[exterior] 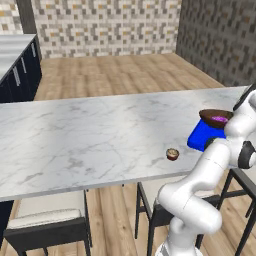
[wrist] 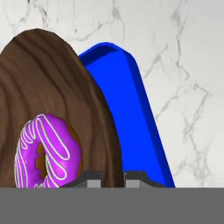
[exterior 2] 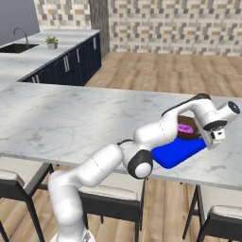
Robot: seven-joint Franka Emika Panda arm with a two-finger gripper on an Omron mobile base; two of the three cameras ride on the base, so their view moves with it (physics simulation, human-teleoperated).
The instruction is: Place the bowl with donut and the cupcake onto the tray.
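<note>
The dark brown bowl (wrist: 57, 87) hangs tilted over the blue tray (wrist: 131, 105), its rim caught between my fingertips. My gripper (wrist: 113, 177) is shut on that rim. The pink-purple donut (wrist: 48, 151) lies inside the bowl, close to my fingers. From the right base the bowl (exterior 2: 186, 124) with the donut (exterior 2: 185, 128) sits just above the tray (exterior 2: 177, 151), with the gripper (exterior 2: 208, 139) at its right edge. The cupcake (exterior: 172, 154) stands alone on the counter, left of the tray (exterior: 202, 135) and the bowl (exterior: 215, 116).
The tray lies near the front edge of a long white marble counter (exterior: 90, 135). Stools (exterior: 45, 225) stand under that edge. A dark cabinet run with a sink (exterior 2: 19, 47) and a small plant (exterior 2: 52, 42) stands far back on the left.
</note>
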